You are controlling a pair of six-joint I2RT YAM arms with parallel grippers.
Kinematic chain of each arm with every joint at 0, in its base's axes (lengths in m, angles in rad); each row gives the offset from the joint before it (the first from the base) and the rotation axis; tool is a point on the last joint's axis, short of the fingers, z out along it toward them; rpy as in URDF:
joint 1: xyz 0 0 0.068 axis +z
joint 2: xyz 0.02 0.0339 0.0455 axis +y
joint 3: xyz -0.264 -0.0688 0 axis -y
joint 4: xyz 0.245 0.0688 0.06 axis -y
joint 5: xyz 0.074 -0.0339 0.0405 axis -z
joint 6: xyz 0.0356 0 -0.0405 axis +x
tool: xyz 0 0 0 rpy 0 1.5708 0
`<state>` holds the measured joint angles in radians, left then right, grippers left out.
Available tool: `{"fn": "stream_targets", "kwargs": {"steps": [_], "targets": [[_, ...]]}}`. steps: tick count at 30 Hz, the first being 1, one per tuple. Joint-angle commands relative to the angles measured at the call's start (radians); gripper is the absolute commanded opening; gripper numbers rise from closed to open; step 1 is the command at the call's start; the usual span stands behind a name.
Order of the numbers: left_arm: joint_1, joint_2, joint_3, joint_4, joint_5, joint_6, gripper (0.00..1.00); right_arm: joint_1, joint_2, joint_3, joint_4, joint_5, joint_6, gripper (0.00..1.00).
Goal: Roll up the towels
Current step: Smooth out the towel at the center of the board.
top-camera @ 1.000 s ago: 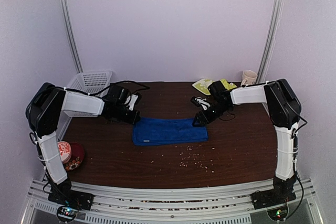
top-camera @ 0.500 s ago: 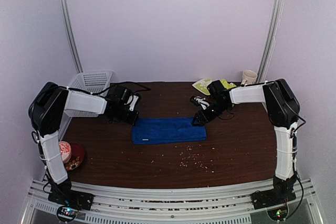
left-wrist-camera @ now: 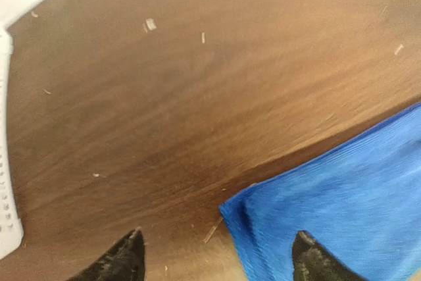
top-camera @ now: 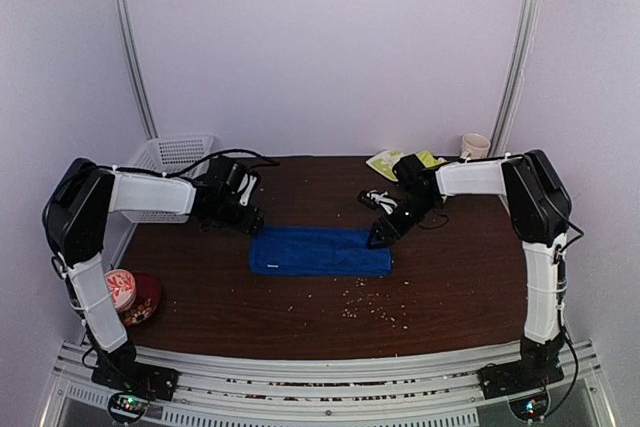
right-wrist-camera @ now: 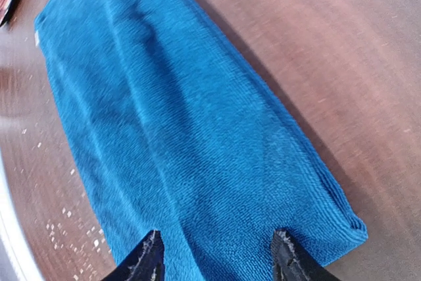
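A royal-blue towel (top-camera: 320,250) lies folded in a flat strip across the middle of the table. My left gripper (top-camera: 250,222) hovers open at its far left corner; the left wrist view shows that corner of the blue towel (left-wrist-camera: 329,208) lying free between the spread fingertips of the left gripper (left-wrist-camera: 218,245). My right gripper (top-camera: 380,237) stands open over the strip's right end, and the right wrist view has the blue towel (right-wrist-camera: 184,116) stretching away under the right gripper (right-wrist-camera: 218,238). A yellow-green towel (top-camera: 400,160) lies at the back right.
A white basket (top-camera: 175,162) stands at the back left, its rim (left-wrist-camera: 5,162) showing in the left wrist view. A pale cup (top-camera: 474,147) sits at the back right corner. A red bowl with a cup (top-camera: 130,292) is front left. Crumbs (top-camera: 370,307) lie before the towel.
My left gripper has gone from shut to open, letting go of the blue towel's far left corner, which now lies flat. My right gripper has shifted slightly over the towel's right end.
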<state>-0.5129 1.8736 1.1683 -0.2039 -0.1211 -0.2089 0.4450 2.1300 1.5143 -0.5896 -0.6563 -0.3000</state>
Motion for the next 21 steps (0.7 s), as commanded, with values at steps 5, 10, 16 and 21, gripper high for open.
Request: {"fn": "stream_targets", "kwargs": {"steps": [5, 10, 16, 21], "targets": [[-0.094, -0.255, -0.187, 0.092, 0.043, -0.190, 0.82, 0.012, -0.100, 0.004, -0.107, -0.037, -0.083, 0.56], [-0.099, -0.419, -0.413, 0.248, 0.120, -0.407, 0.80, 0.019, -0.108, -0.009, -0.108, -0.044, -0.096, 0.56], [-0.098, -0.506, -0.593, 0.418, 0.182, -0.624, 0.77, 0.037, -0.084, -0.013, -0.110, -0.043, -0.105, 0.56], [-0.098, -0.473, -0.647, 0.542, 0.229, -0.716, 0.76, 0.046, -0.055, -0.013, -0.105, -0.032, -0.101, 0.56]]}}
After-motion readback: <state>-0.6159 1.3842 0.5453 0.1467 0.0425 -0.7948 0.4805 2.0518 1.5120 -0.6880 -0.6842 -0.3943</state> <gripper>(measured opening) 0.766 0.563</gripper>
